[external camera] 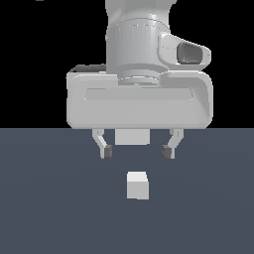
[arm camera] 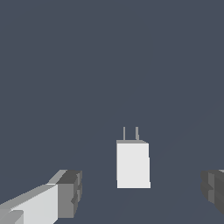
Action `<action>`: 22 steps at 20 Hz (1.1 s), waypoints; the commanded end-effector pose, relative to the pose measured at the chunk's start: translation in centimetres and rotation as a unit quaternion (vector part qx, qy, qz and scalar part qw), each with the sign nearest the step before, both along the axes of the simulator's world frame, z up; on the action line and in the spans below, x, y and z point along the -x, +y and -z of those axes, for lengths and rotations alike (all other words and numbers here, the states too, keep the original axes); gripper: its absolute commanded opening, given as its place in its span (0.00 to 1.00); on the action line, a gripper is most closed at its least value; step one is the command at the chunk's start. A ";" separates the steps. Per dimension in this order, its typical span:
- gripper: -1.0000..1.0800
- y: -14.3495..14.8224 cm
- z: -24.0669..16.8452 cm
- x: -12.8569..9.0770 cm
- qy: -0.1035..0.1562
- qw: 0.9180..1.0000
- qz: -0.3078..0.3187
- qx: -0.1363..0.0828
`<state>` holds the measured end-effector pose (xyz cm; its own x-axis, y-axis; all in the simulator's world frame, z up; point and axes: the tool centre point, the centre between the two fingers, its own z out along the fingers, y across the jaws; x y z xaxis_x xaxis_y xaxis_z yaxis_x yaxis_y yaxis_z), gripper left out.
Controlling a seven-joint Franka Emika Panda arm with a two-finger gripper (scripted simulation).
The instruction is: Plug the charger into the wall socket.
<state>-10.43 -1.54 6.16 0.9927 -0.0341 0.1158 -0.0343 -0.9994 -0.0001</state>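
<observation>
A flat slate-blue floor is stretching under a black backdrop; nothing is carrying any writing. The gripper is hanging with its jaws spread wide, holding nothing. The charger, a plain off-white block, is lying on the floor beneath and between the fingertips, showing two thin prongs in the wrist view.

The arm is cut off by the exterior view's upper edge. Behind the jaws, a pale block shows only its lower part (the hand covers the rest). In the wrist view, both fingers run past the picture's edges.
</observation>
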 end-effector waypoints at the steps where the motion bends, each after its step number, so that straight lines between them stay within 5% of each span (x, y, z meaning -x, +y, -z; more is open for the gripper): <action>1: 0.96 0.0 -0.1 -0.1 0.000 1.000 0.000 0.000; 22: 0.96 0.0 5.0 0.0 0.000 1.000 0.000 0.000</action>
